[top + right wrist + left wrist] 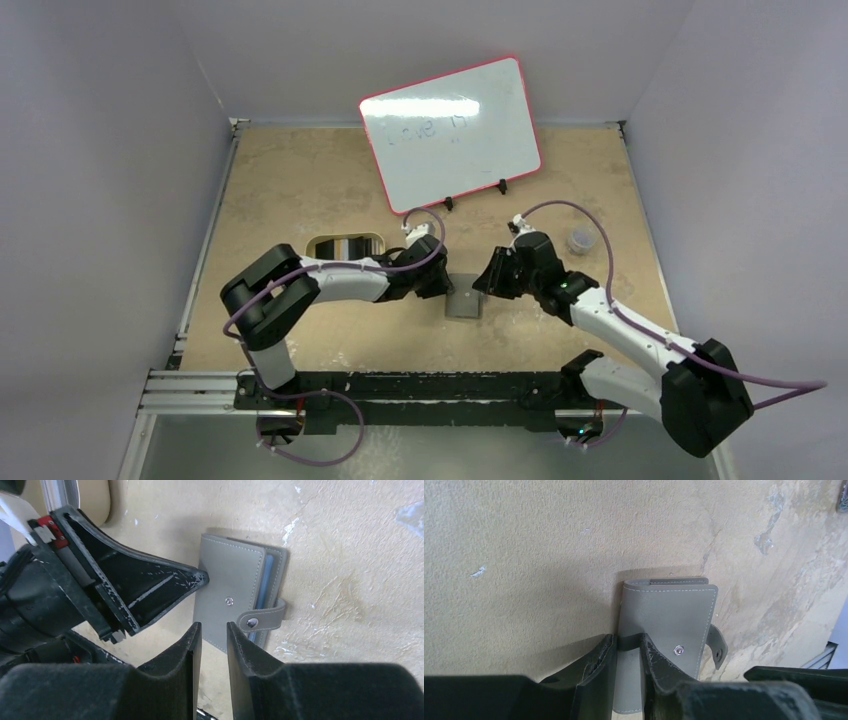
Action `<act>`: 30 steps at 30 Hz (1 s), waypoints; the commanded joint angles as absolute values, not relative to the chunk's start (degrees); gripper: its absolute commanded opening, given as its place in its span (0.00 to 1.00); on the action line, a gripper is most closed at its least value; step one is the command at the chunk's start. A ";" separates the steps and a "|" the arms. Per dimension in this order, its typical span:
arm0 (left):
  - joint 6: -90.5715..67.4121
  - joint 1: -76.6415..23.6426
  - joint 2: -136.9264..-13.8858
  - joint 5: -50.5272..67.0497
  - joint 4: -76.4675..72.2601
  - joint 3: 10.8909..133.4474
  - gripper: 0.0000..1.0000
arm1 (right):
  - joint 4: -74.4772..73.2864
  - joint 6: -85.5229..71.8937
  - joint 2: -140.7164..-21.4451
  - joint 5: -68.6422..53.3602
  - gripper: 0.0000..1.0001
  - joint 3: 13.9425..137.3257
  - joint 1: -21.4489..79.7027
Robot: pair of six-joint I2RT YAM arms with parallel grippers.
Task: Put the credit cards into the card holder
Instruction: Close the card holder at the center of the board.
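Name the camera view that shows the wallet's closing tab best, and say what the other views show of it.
The right wrist view: the closing tab of the card holder shows whole, lying across the cover's edge. The left wrist view shows the tab sticking out sideways, partly hidden. From the top camera the holder is too small to show it.
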State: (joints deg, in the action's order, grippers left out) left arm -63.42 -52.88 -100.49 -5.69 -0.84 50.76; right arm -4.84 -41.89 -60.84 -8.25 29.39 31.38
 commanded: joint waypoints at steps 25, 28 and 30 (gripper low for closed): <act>-61.75 -55.05 -102.20 -11.88 11.87 56.84 0.20 | 9.79 -42.74 -66.97 -20.22 0.30 22.41 25.14; -61.97 -55.10 -100.89 -11.81 11.67 56.82 0.20 | 10.60 -43.27 -67.83 -20.74 0.28 21.35 25.14; -62.21 -55.09 -99.92 -11.36 10.87 56.41 0.20 | 10.98 -43.03 -68.53 -20.55 0.27 21.31 25.18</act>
